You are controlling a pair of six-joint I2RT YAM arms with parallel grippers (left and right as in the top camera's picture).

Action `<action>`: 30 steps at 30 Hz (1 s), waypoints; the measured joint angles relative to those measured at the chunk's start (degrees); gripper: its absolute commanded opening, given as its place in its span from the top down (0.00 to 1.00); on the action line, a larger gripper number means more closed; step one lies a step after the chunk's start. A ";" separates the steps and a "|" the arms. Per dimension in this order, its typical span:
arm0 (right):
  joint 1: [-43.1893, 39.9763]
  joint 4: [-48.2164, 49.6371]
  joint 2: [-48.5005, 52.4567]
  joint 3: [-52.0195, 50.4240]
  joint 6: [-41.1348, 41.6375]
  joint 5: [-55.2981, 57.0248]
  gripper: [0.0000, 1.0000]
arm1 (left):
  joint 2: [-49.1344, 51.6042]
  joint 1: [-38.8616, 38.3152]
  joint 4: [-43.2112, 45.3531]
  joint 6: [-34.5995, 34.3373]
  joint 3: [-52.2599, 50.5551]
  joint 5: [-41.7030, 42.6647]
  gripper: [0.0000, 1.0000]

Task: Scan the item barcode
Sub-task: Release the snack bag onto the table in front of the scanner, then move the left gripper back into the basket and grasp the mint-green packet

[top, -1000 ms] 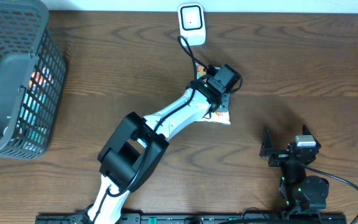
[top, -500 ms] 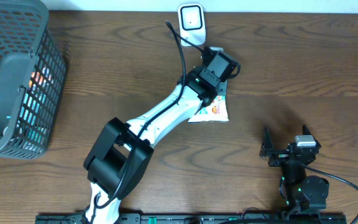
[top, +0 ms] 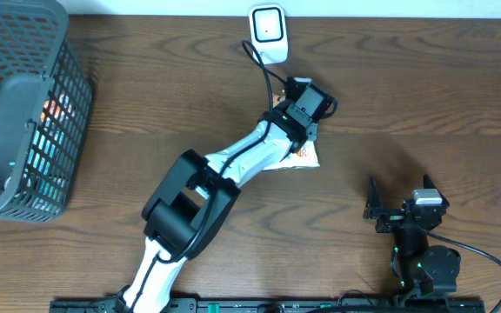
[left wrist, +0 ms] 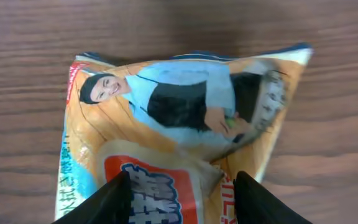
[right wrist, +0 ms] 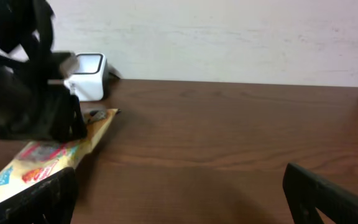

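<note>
From above, the left arm (top: 233, 165) has drawn its elbow in, with the left gripper (top: 307, 122) over the snack packet (top: 303, 156) lying flat on the table (top: 407, 96) near the scanner (top: 268, 33). The left wrist view shows its fingers (left wrist: 114, 199) parted, straddling the packet, not squeezing. The right gripper (right wrist: 179, 193), in its own view, gapes wide with nothing in it.

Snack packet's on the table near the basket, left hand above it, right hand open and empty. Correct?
Not the basket. The overhead view shows the snack packet on the table near the white scanner; the basket sits far off to the side. Left hand above it, right hand open and empty, as you said.
</note>
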 measured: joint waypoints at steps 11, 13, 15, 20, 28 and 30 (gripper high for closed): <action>0.00 0.00 0.00 0.00 0.00 0.00 0.01 | -3.63 0.02 2.49 10.47 0.15 -2.21 0.28; 0.00 0.02 0.00 0.00 0.00 0.00 0.01 | -7.02 0.15 3.28 12.48 0.15 -4.35 0.26; 0.00 0.00 0.00 0.00 0.00 0.00 0.01 | -11.98 0.70 3.69 14.95 0.61 -7.52 0.25; 0.00 0.00 0.00 0.00 0.00 -0.02 0.01 | -23.10 6.32 3.78 20.48 3.21 -15.63 0.23; 0.00 0.00 0.00 0.00 0.00 0.00 0.01 | -31.80 26.99 -2.78 23.58 3.63 -21.51 0.23; 0.00 -0.02 0.00 0.00 0.00 -0.02 0.01 | -32.98 32.87 -4.20 23.82 3.63 -21.68 0.23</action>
